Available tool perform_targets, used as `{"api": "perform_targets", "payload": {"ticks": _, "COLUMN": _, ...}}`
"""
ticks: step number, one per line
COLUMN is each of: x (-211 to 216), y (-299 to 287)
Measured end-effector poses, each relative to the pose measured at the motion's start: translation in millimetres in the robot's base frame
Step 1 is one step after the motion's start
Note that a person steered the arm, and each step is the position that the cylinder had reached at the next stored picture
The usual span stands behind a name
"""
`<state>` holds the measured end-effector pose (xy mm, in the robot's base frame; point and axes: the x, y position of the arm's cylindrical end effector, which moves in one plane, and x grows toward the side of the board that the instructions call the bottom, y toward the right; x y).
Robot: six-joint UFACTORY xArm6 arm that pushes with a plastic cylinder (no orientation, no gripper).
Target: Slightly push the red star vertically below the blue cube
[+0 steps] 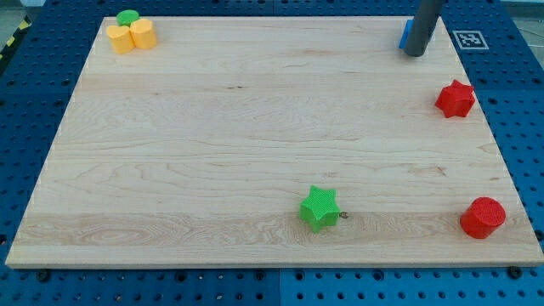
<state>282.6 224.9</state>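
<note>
No claw is fitted; only the dark rod's tip (416, 53) is seen, touching the blue cube (406, 32), which is mostly hidden behind the rod, top right. The ribbed red star (456, 99) is set just below, apart. Ribbed green star (320, 208) and red cylinder (483, 217) are seen on the pale wood-grain desk (255, 127), w/ blue pegboard (34, 76) around.

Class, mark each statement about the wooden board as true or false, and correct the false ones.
1. My tip is beside the blue cube at the view's top right. True.
2. The red star lies left of the green star. False: it lies to its right and higher.
3. A red cylinder sits at the view's bottom right. True.
4. The yellow blocks are at the view's bottom left. False: top left, by a green block.
</note>
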Motion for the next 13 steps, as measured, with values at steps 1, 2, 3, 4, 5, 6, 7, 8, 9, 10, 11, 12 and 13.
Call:
{"api": "perform_targets", "payload": {"ticks": 1, "x": 0.0, "y": 0.1}}
{"api": "perform_targets", "payload": {"ticks": 2, "x": 6.7, "y": 2.5}}
{"api": "perform_targets", "payload": {"ticks": 3, "x": 22.4, "y": 4.4}}
{"api": "perform_targets", "payload": {"ticks": 4, "x": 22.5, "y": 4.4}}
{"api": "perform_targets", "payload": {"ticks": 5, "x": 27.0, "y": 4.4}}
{"api": "perform_targets", "payload": {"ticks": 6, "x": 40.3, "y": 4.4}}
{"api": "perform_targets", "payload": {"ticks": 7, "x": 40.6, "y": 4.4}}
{"api": "perform_targets", "payload": {"ticks": 8, "x": 40.6, "y": 4.4}}
{"api": "perform_targets", "payload": {"ticks": 9, "x": 47.8, "y": 4.3}}
{"api": "perform_targets", "payload": {"ticks": 10, "x": 66.4, "y": -3.9}}
{"api": "perform_targets", "payload": {"ticks": 11, "x": 94.1, "y": -4.0}}
{"api": "perform_targets", "payload": {"ticks": 12, "x": 138.5, "y": -3.9}}
{"api": "perform_targets", "payload": {"ticks": 13, "x": 169.4, "y": -0.2}}
